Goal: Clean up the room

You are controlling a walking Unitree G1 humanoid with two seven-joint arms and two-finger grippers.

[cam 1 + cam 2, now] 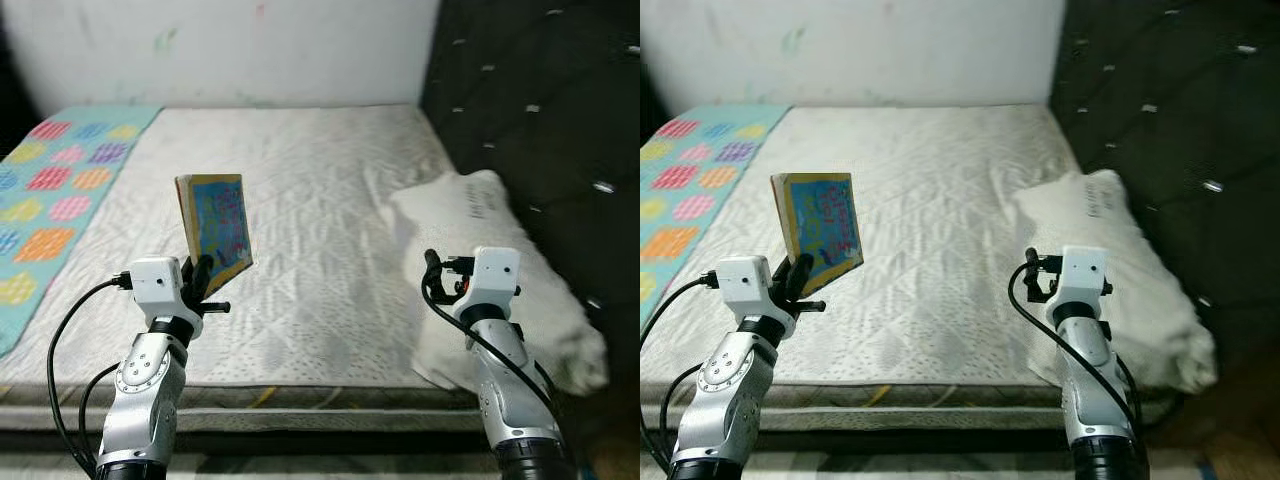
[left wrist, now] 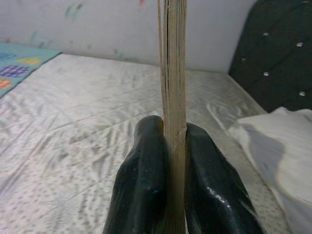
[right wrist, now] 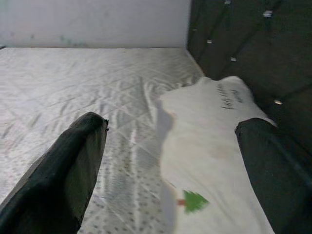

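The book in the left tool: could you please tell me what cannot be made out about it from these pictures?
- The book's cover text: too small and blurred in both eye views.
- Its cover: the left wrist view shows the page edge alone.
- Its lower corner: hidden behind the left tool clamped on it.
- Its back face: turned away from the camera.

Printed matter. A short dark line of lettering stands on the upper face of the white pillow [image 3: 214, 141], near the end toward the wall; its characters are too small and blurred to read. A small green tree emblem is printed nearer the pillow's other end. The cover of the book [image 1: 218, 225] carries colourful print on a blue ground, none of it legible. No other text, number or brand can be read.
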